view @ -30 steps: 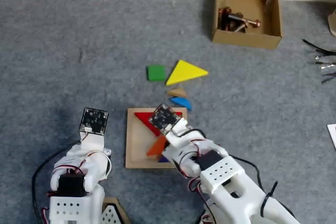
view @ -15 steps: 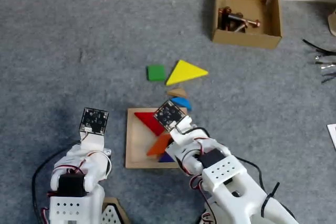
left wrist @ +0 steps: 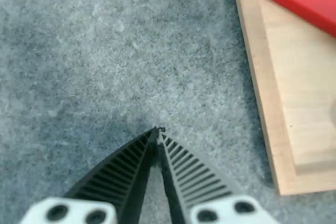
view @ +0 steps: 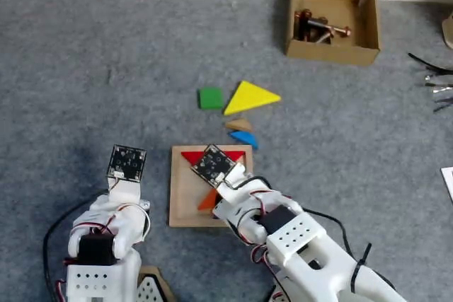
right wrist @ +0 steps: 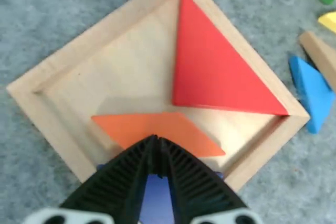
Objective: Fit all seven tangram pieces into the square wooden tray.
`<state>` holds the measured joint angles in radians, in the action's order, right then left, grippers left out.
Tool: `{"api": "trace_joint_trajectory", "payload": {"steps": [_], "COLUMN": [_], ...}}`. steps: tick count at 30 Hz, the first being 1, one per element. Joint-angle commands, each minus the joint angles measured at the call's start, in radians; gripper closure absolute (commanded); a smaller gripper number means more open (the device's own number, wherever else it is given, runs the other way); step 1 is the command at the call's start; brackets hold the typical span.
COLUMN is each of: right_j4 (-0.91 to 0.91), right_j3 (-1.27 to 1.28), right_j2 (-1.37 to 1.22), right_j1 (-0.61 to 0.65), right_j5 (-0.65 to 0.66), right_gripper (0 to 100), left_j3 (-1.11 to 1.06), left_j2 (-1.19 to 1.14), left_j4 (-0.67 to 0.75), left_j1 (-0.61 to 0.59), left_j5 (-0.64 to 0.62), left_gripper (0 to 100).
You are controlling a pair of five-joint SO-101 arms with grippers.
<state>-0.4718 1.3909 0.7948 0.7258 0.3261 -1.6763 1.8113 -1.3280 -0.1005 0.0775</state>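
Right hand (right wrist: 156, 139), fingers pressed together, perhaps touches orange piece (right wrist: 168, 128) inside tray (right wrist: 89, 43).

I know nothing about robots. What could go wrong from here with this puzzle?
The right end effector hangs shut over the orange piece in the tray; pressing down could shove it crooked against the red triangle. The tan piece and the blue triangle lie close together outside, so grabbing one may knock the other.
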Motion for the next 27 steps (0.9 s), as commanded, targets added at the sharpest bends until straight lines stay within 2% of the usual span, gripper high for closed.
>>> {"api": "trace_joint_trajectory", "payload": {"steps": [1, 7, 11, 20, 24, 27], "right_j4": [0.018, 0.030, 0.099, 0.097, 0.097, 0.097], "right_j3": [-0.056, -0.019, 0.041, 0.051, 0.051, 0.051], "right_j2": [0.028, 0.018, 0.018, 0.018, 0.018, 0.018], "right_j1": [0.015, 0.025, 0.016, -0.110, -0.148, -0.176], "right_j5": [-0.008, -0.009, -0.006, 0.002, 0.071, 0.072], "right_gripper": [99.5, 99.5, 99.5, 99.4, 99.4, 99.4], "left_j3": [-0.019, -0.019, -0.019, -0.019, -0.019, -0.019], "left_j2": [0.007, 0.007, 0.007, 0.007, 0.007, 0.007], "left_j4": [-0.005, -0.005, -0.005, -0.005, -0.005, -0.005], "left_j1": [0.013, 0.013, 0.013, 0.013, 0.013, 0.013], "left_j5": [0.003, 0.003, 0.003, 0.003, 0.003, 0.003], "left_gripper": [99, 99, 99, 99, 99, 99]}}
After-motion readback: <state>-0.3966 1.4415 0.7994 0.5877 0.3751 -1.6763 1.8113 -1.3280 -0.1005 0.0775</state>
